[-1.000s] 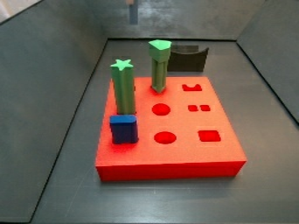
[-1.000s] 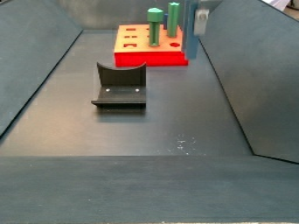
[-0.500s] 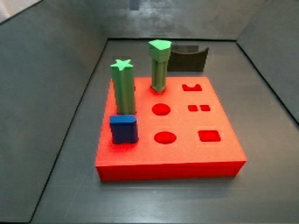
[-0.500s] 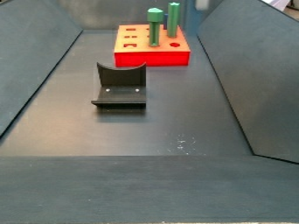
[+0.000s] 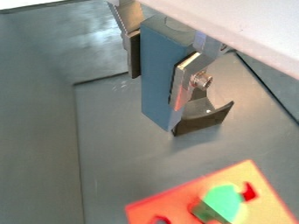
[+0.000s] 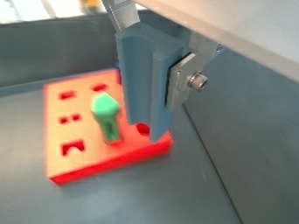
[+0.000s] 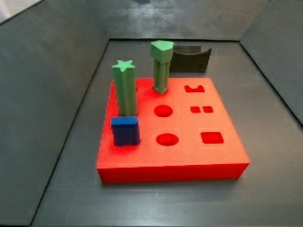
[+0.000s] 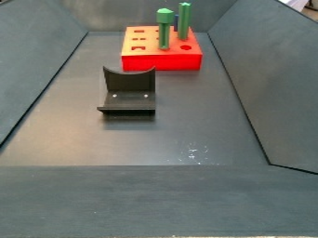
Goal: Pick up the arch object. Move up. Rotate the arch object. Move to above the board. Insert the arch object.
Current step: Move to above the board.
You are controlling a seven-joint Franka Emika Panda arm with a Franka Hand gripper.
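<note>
In both wrist views my gripper (image 5: 159,70) (image 6: 149,74) is shut on the arch object (image 5: 162,98) (image 6: 140,83), a tall slate-blue peg held between the silver fingers (image 5: 187,80). It hangs high above the floor. The red board (image 7: 178,161) (image 8: 162,61) lies below; in a wrist view its near edge (image 6: 70,168) sits under the peg's lower end. The gripper is out of view in both side views, but the arch object's lower tip shows at the top edge of one.
Two tall green pegs (image 7: 123,89) (image 7: 161,64) and a short bright-blue block (image 7: 124,130) stand in the board. The dark fixture (image 8: 126,90) (image 7: 192,60) (image 5: 205,118) stands on the floor beside the board. Sloped grey walls enclose the floor.
The gripper showed at the upper edge of both side views a second ago; it has risen out of them. The board and pegs have not moved.
</note>
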